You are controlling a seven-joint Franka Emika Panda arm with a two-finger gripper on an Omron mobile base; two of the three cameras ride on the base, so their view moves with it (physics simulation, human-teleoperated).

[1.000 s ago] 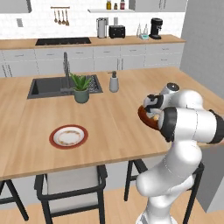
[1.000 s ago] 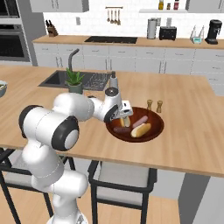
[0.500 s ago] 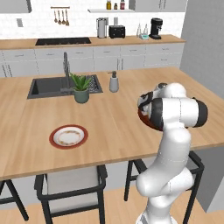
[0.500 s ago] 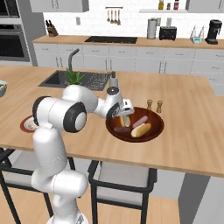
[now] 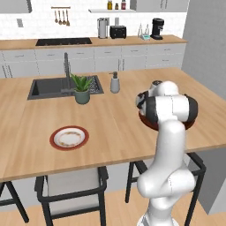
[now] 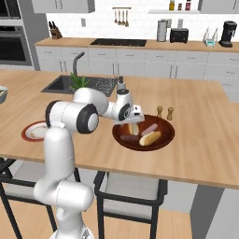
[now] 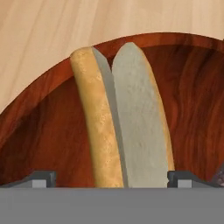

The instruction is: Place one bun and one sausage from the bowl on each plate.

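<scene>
With my gripper [image 7: 111,178] spread fully and empty astride the split bun [image 7: 120,122] inside the bowl [image 6: 164,140], I worry closing off-centre squeezes it free.

The glossy white robot arm [image 6: 70,140] is all chunky rounded segments, kinda like stacked tubes with bulbous elbows. Each joint has a dark charcoal band or round cap [image 6: 87,119], so you get a clean two-tone look. From the left base camera the same fat white column [image 5: 168,176] widens into a rounded base. The hand end is a small white block with a dark disc, and the two-finger gripper [image 7: 112,178] has short dark grey tips [image 7: 41,178].
</scene>
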